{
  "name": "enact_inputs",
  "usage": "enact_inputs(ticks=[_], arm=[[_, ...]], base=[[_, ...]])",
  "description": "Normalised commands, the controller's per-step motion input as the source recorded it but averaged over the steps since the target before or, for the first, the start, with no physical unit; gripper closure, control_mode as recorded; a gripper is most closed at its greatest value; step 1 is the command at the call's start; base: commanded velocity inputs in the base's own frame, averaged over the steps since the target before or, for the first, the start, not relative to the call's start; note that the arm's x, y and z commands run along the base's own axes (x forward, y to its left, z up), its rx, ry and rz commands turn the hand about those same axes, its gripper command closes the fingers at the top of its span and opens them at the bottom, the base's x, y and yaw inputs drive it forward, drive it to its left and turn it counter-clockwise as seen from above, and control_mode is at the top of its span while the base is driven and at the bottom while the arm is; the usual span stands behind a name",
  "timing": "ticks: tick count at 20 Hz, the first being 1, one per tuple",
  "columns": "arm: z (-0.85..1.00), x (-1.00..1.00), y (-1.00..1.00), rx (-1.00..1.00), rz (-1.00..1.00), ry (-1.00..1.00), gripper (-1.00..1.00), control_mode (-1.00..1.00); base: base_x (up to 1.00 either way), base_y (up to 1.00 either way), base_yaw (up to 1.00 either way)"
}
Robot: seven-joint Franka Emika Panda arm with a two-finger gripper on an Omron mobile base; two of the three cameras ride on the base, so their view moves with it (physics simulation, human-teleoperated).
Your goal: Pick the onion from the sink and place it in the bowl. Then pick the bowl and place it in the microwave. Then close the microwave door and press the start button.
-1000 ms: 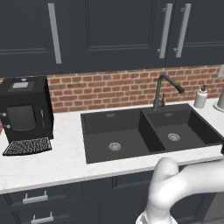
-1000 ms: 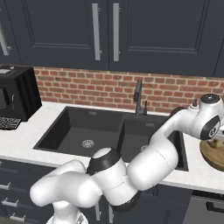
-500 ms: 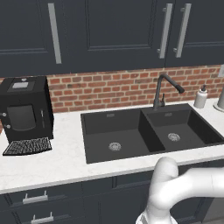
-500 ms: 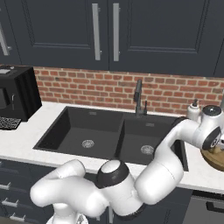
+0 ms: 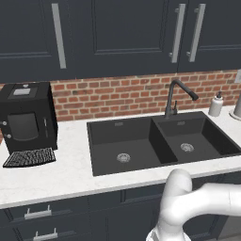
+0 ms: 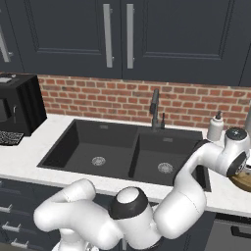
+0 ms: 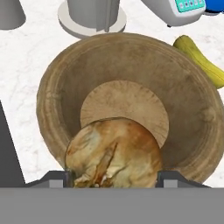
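Now gripper [image 7: 113, 177] w/ onion [image 7: 113, 153] farther right, over bowl [image 7: 192, 122].

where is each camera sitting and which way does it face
left base view: behind the arm's left, looking down at the sink; white arm at lower right.
right base view: behind its right, same sink; arm reaches right toward the bowl.
hand view: on the hand, looking down into the bowl past the onion between the gripper tips.

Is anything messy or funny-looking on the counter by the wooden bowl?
Nothing looks spilled or broken. The round light-brown wooden bowl sits upright on the white marbled counter, and the papery golden-brown onion sits between the pincer's fingertips above it. A yellow banana lies against the bowl's rim, which is a bit crowded but not odd.
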Motion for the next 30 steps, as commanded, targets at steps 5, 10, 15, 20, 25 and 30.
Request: enact_inputs(ticks=[5, 10, 15, 20, 25, 30], arm=[[-0.18, 0.12, 0.0, 0.0, 0.0, -0.06, -1.0, -1.0], [-0.02, 0.24, 0.0, 0.0, 0.0, -0.04, -1.0, -1.0], [-0.14, 0.41, 0.08, 0.0, 0.0, -0.06, -1.0, -1.0], [0.0, 0.24, 0.1, 0.0, 0.0, -0.05, -1.0, -1.0], [0.0, 0.09, 0.0, 0.0, 0.0, -0.05, -1.0, -1.0], [0.0, 0.0, 0.01, 0.0, 0.0, -0.01, -1.0, -1.0]], base=[[0.0, 0.0, 0.0], [0.0, 0.0, 0.0], [0.0, 0.0, 0.0], [0.0, 0.0, 0.0], [0.0, 0.0, 0.0], [0.0, 0.0, 0.0]])
